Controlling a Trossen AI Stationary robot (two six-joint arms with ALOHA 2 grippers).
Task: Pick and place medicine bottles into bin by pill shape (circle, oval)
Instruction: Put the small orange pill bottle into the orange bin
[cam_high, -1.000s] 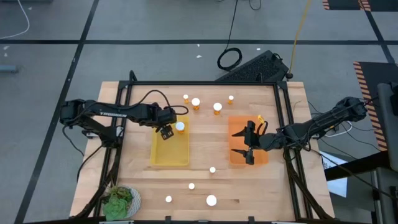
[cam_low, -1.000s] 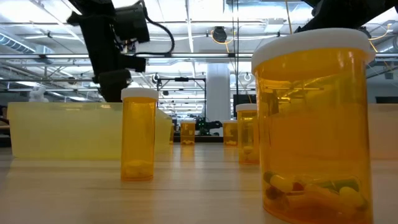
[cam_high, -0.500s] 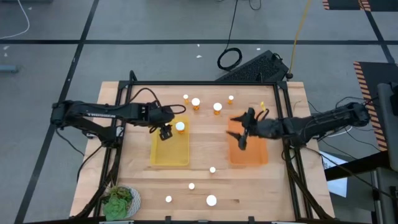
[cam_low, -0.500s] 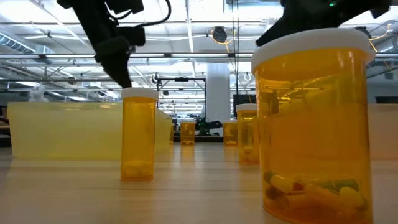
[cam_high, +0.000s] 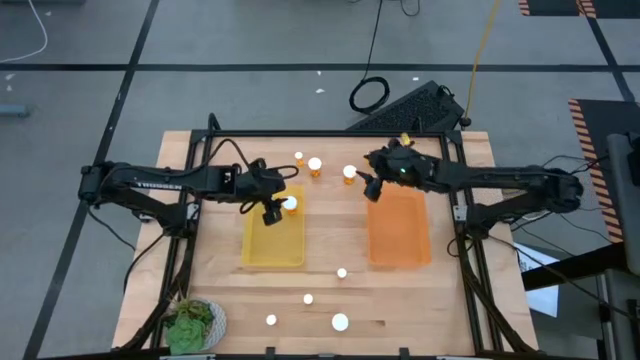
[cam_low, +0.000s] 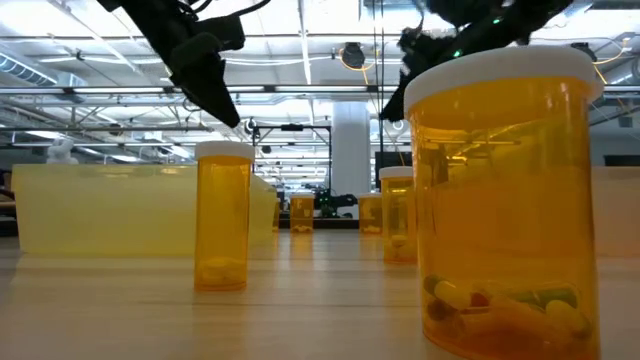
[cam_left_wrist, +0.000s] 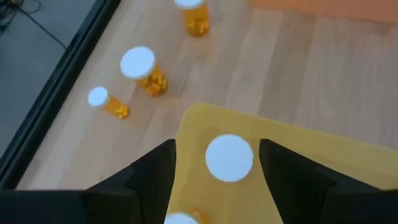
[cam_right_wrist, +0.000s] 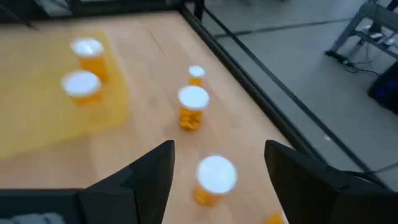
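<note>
Two amber medicine bottles with white caps stand in the yellow bin (cam_high: 273, 240); one cap (cam_high: 289, 204) shows beside my left gripper (cam_high: 270, 207). That gripper hovers open above the tray's far end, and a cap (cam_left_wrist: 229, 157) shows between its fingers, below them. My right gripper (cam_high: 369, 186) hangs open past the orange bin's (cam_high: 399, 230) far edge, beside a bottle (cam_high: 349, 174). The same bottle (cam_right_wrist: 216, 177) stands ahead of its fingers on the wood. More bottles (cam_high: 315, 165) stand upright at the far centre.
Several more bottles stand upright on the near half of the table (cam_high: 341, 272), (cam_high: 340, 322); one with oval capsules fills the low view (cam_low: 500, 200). A green leafy thing on a white plate (cam_high: 195, 325) sits at the near left corner. A dark frame (cam_high: 330, 135) rims the table.
My right gripper has left the orange bin and swung toward the table's far edge and leftward, turning toward the bottles at the far centre. My left gripper has risen a little and tipped above the yellow bin's far end. No bottle has moved.
</note>
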